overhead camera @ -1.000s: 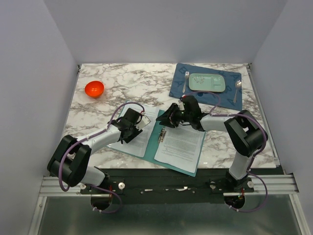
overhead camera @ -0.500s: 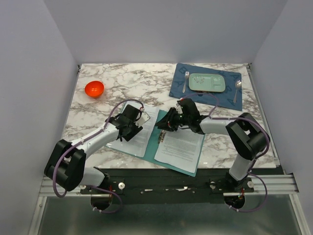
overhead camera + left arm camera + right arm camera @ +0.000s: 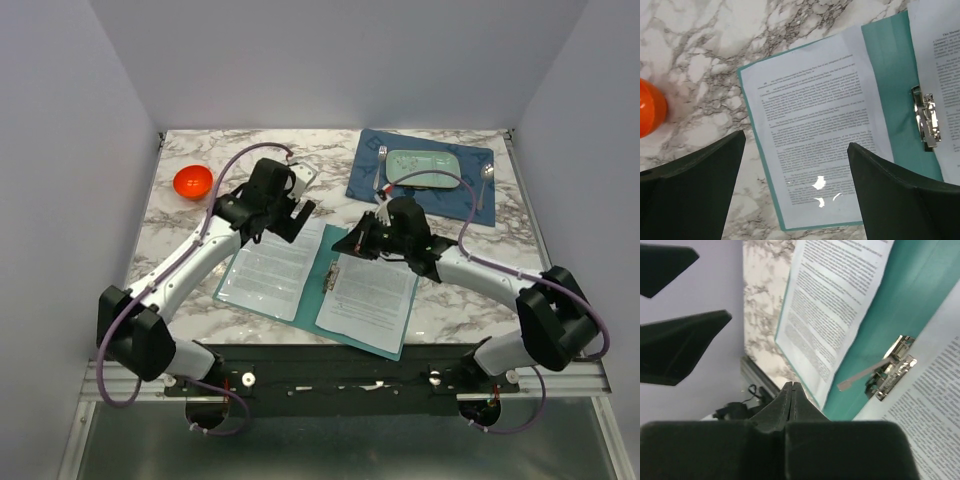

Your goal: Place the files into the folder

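Overhead, the left gripper (image 3: 290, 212) hangs above the marble surface (image 3: 300, 160) with its two fingers spread wide and nothing between them. Directly beneath it, in its own wrist camera, lies the left sheet (image 3: 815, 115), printed side up and glossy with a spot of glare near its lower edge. That sheet rests on the left leaf of the open teal folder (image 3: 890, 90). An orange bowl (image 3: 650, 107) sits on the surface beyond the gripper's left finger, apart from the folder.

The right gripper (image 3: 350, 243) is closed on itself, its fingers pressed together with nothing held. It points toward the left arm, over the far end of the folder's spine. Ahead of its tip and a little to the right, its wrist camera shows the metal clip (image 3: 890, 372) with the thin lever standing up off the teal. The right sheet (image 3: 372, 295) lies flat on the folder's right leaf, just beside the clip and on the near side of this gripper. Behind the right gripper, farther back on the surface, sits a dark blue placemat (image 3: 470, 205) with a pale green tray (image 3: 425, 168) on it.
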`<action>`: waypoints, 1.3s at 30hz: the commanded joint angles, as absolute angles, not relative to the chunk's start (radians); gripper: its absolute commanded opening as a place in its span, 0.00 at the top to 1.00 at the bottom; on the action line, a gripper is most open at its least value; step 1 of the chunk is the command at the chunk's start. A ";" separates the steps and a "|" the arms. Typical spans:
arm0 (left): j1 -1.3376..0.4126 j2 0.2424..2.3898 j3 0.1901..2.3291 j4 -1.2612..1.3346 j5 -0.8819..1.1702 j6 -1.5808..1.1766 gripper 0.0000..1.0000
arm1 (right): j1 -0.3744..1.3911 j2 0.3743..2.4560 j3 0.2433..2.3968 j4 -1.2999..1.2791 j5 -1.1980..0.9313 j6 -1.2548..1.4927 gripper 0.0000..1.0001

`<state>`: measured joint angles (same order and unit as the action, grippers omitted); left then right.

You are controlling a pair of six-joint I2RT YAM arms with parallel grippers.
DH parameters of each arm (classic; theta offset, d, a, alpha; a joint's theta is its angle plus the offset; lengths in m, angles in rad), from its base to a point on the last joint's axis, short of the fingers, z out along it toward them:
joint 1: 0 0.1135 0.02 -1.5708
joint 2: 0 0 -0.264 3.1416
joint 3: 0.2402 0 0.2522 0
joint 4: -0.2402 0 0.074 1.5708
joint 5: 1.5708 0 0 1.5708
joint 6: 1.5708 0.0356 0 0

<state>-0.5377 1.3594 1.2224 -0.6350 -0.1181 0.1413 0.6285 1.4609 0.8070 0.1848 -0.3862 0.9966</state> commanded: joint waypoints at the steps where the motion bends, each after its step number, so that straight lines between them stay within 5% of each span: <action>1: -0.546 1.482 1.264 -0.672 -0.022 0.012 0.01 | 0.675 1.375 0.779 0.065 -0.246 0.844 0.99; 20: -0.637 1.594 1.247 -0.473 -0.124 -0.031 0.04 | 1.012 1.094 0.790 -0.136 0.576 0.662 1.00; 24: -0.623 1.528 1.252 -0.498 -0.127 -0.047 0.01 | 1.022 1.204 0.850 -0.230 0.664 0.655 0.99; 28: -0.540 1.549 1.319 -0.604 0.010 -0.106 0.01 | 1.034 1.081 0.760 -0.131 0.629 0.658 0.99; 29: -0.523 1.548 1.313 -0.604 0.079 -0.107 0.01 | 1.034 1.053 0.715 -0.010 0.608 0.606 0.98; 30: -0.515 1.528 1.298 -0.572 0.112 -0.106 0.01 | 1.034 1.033 0.681 0.053 0.586 0.594 0.85; 32: -0.532 1.494 1.240 -0.526 0.075 -0.081 0.01 | 1.032 1.037 0.669 0.057 0.591 0.589 0.81; 34: -0.548 1.460 1.197 -0.470 0.008 -0.058 0.01 | 1.034 1.072 0.721 0.017 0.594 0.598 0.99; 39: -0.572 1.531 1.190 -0.443 -0.094 -0.055 0.06 | 1.041 1.271 0.859 -0.087 0.592 0.606 0.99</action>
<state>-0.5549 1.4895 1.1969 -0.5014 -0.0204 -0.0635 1.0279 1.1435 0.7589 -0.0532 0.5507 0.6167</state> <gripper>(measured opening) 0.966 0.012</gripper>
